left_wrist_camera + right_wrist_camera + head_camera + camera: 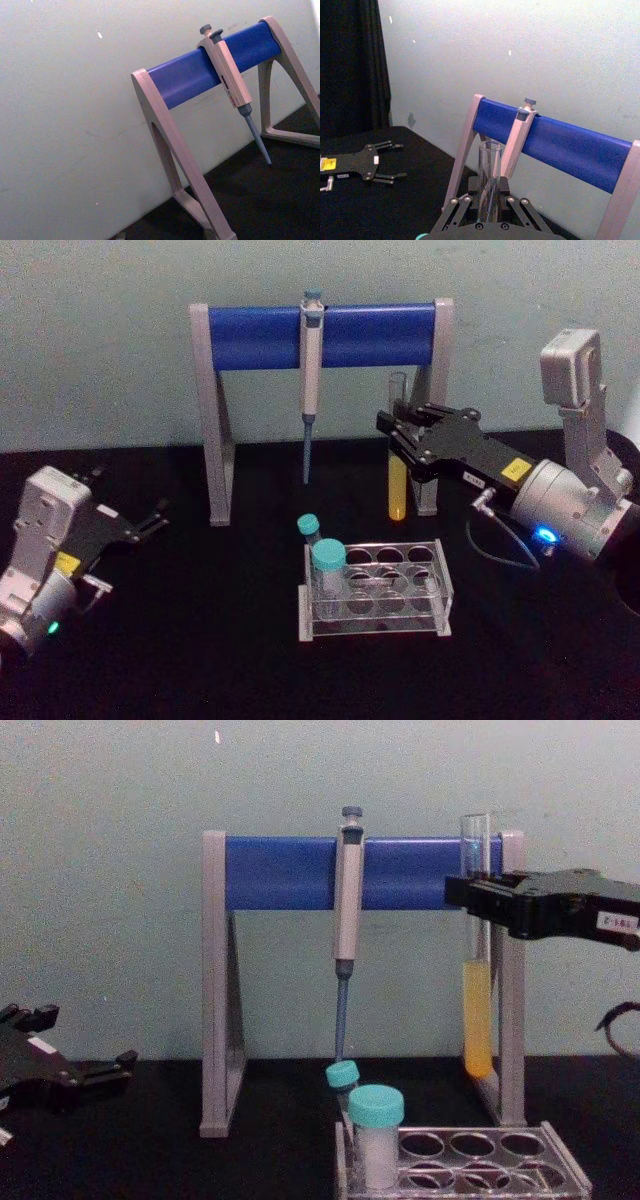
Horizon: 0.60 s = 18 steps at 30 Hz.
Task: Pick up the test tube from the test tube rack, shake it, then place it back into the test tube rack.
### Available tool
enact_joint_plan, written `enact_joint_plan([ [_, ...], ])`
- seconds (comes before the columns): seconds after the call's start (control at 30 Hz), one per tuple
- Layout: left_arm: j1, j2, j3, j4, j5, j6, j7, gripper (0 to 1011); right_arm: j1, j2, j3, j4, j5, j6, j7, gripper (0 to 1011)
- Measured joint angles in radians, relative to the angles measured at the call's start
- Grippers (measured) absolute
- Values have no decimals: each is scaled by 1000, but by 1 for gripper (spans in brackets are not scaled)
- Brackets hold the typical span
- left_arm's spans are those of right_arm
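Note:
The test tube (398, 475) hangs upright in the air above and behind the test tube rack (376, 589), with yellow liquid in its lower part (477, 1018). My right gripper (399, 428) is shut on the tube's upper part; the chest view shows the same grip (466, 892), well above the rack (470, 1158). The tube's open mouth (489, 148) rises between the fingers in the right wrist view. My left gripper (150, 516) rests open at the left of the table, away from the rack.
A grey-and-blue stand (320, 335) with a hanging pipette (310, 390) stands behind the rack, close to the tube. Two teal-capped tubes (328, 562) sit in the rack's left holes. The black table (200, 640) ends at a pale wall.

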Motion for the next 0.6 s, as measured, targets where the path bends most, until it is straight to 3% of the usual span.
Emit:
enact_joint_plan([
  [0.6,0,0,0,0,0,0,0,1001,-13,-4,11,-11,0,-4,-7,233],
])
